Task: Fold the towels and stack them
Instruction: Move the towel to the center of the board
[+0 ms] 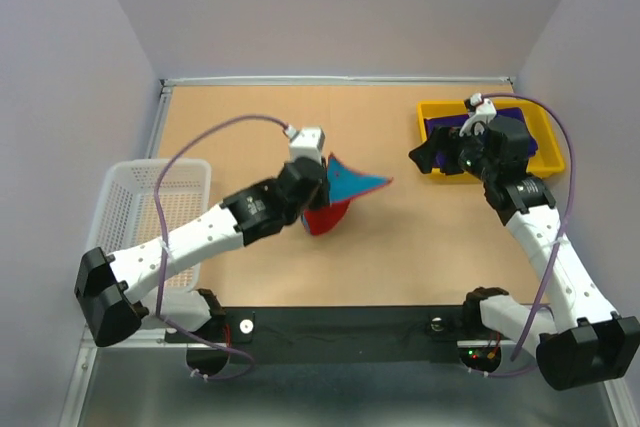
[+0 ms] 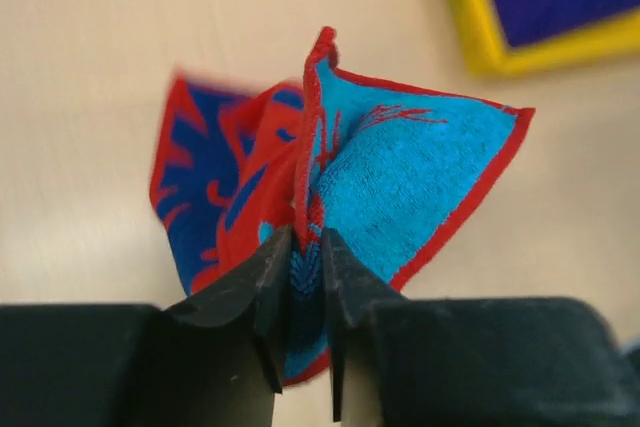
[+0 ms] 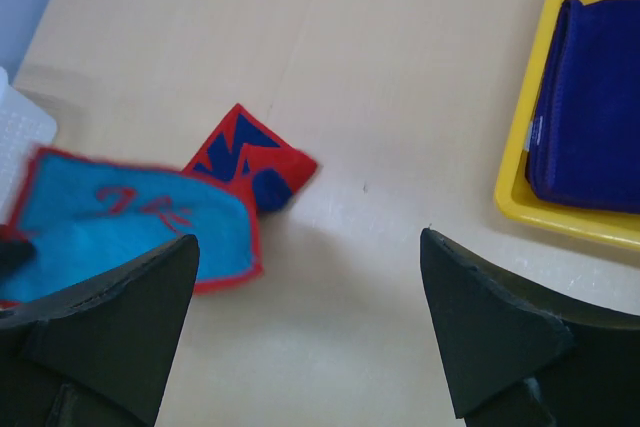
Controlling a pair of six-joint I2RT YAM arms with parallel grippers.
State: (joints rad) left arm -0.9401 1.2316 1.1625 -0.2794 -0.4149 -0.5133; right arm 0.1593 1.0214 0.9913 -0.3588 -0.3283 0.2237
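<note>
Tan table [image 1: 420,247], tray [image 1: 440,105] right, basket [image 1: 150,197] left, towel [image 1: 355,183] apparently pinched

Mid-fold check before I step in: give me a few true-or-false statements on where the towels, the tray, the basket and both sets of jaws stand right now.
1. The left jaws pinch the red and blue towel. True.
2. The right jaws are shut on a purple towel. False: they stand wide open over the table, with nothing between them.
3. A purple towel lies in the yellow tray. True.
4. The red and blue towel lies in the basket. False: it is out on the table, apart from the white mesh basket, and partly lifted.
</note>
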